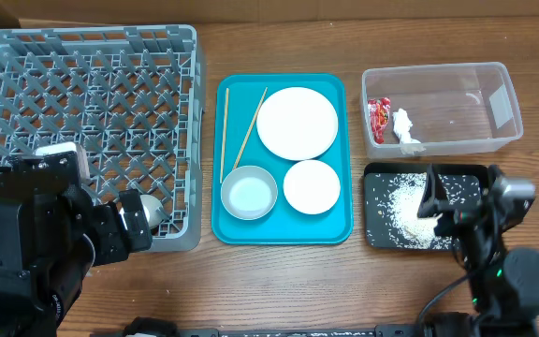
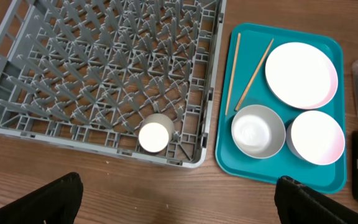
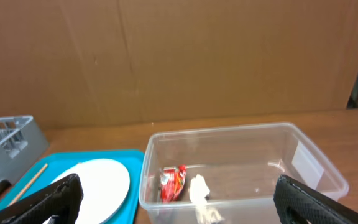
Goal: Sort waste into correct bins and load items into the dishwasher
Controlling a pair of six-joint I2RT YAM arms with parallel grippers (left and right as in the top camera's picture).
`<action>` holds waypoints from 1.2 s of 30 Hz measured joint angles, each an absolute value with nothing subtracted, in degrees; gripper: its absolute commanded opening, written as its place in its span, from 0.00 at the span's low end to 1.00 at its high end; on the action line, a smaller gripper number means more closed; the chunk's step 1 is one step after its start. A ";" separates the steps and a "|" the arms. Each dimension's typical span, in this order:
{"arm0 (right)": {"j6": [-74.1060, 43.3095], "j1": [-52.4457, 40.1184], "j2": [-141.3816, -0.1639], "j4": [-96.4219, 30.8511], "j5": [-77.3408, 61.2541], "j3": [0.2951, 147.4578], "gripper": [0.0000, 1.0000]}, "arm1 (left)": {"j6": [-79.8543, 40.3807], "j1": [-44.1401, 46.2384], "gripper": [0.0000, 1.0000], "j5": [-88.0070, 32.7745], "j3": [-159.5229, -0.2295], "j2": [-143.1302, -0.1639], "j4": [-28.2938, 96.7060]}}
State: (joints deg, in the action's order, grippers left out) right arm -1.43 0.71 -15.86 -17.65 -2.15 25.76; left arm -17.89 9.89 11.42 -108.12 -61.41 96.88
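Left gripper [image 2: 174,193]: jaws wide, empty | small white cup [image 2: 154,137] just ahead, in grey rack [image 2: 73,74], near edge | right gripper [image 3: 176,193]: wide, empty | red wrapper [image 3: 173,183], tissue [image 3: 197,188] ahead in clear tub [image 3: 303,155] | rice [image 1: 405,211] in black tray [image 1: 372,187] below

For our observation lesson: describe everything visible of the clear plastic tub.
The tub is a clear, rectangular plastic box with rounded corners and no lid, upright on the table, right of the teal tray and beyond the black tray. A red wrapper and a white tissue lie at its left end.
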 measured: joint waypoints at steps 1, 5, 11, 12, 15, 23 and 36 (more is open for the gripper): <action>-1.43 0.73 -13.87 -17.15 -2.15 23.68 1.00 | -17.89 9.89 1.00 11.42 -108.12 -61.41 96.86; -1.41 0.73 -7.22 -16.73 -2.22 16.10 1.00 | -17.89 9.89 1.00 11.42 -108.12 -61.41 96.88; -1.45 0.78 -1.15 -13.61 -2.42 8.58 1.00 | -17.89 9.89 1.00 11.42 -108.12 -61.41 96.86; -1.41 0.78 -0.95 -12.84 -2.39 8.03 1.00 | -17.89 9.89 1.00 11.40 -108.12 -61.41 96.88; -1.41 0.84 -0.86 -10.59 -2.55 6.31 1.00 | -17.89 9.89 1.00 11.40 -108.12 -61.41 96.88; -1.41 1.04 -0.89 -4.84 -2.57 1.04 1.00 | -17.89 9.89 1.00 11.40 -108.12 -61.41 96.88; -1.41 1.06 -0.80 -4.71 -2.57 1.04 1.00 | -17.89 9.89 1.00 11.40 -108.12 -61.41 96.88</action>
